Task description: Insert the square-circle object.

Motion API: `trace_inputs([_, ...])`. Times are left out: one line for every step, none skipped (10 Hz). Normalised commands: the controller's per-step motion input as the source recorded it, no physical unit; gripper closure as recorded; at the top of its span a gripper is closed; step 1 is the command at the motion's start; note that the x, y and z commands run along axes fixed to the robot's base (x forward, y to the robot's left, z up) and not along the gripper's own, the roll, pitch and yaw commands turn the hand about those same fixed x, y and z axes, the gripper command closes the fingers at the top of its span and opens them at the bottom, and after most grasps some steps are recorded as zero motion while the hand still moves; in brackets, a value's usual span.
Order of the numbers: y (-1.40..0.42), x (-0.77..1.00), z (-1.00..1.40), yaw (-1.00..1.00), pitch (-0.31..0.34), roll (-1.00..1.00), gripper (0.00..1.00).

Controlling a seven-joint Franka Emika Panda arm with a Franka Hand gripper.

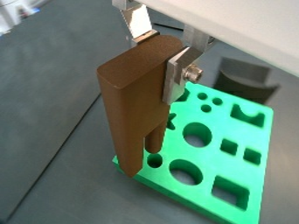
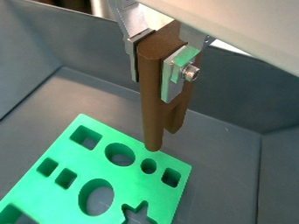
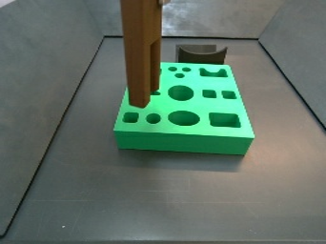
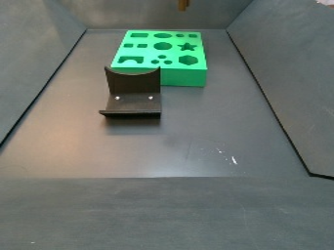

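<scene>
My gripper is shut on the top of the square-circle object, a tall brown bar with a forked lower end, and holds it upright. The same grip shows in a wrist view with the bar hanging down. In a side view the bar runs off the top edge, so the gripper is out of that view. The prongs hang just above a corner of the green block, near its small square hole and the round hole beside it. I cannot tell whether they touch it. The green block also shows in both wrist views.
The dark fixture with a curved notch stands on the grey floor beside the green block, and shows behind it in other views. Grey walls slope up around the floor.
</scene>
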Motion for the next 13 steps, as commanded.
trace_inputs([-0.03, 0.0, -0.1, -1.0, 0.0, 0.06, 1.0])
trace_inputs([0.0, 0.0, -0.07, -1.0, 0.0, 0.02, 1.0])
trace_inputs([0.0, 0.0, -0.13, -1.0, 0.0, 0.0, 1.0])
trace_inputs([0.0, 0.06, -0.19, -0.98, 0.0, 0.01, 1.0])
trace_inputs([0.0, 0.01, -0.22, -1.0, 0.0, 0.0, 1.0])
trace_inputs([0.0, 0.05, -0.23, -1.0, 0.0, 0.0, 1.0])
trace_inputs([0.0, 0.13, -0.22, -0.96, 0.0, 0.0, 1.0])
trace_inputs([0.0, 0.12, -0.23, -0.96, 0.0, 0.0, 1.0])
trace_inputs([0.0, 0.11, -0.23, -0.97, 0.0, 0.0, 1.0])
trace_inputs([0.0, 0.04, -0.23, -1.0, 0.0, 0.0, 1.0])
trace_inputs([0.0, 0.0, -0.22, -1.0, 0.0, 0.0, 1.0])
trace_inputs([0.0, 0.0, -0.22, -1.0, 0.0, 0.0, 1.0])
trace_inputs([0.0, 0.0, -0.27, -1.0, 0.0, 0.0, 1.0])
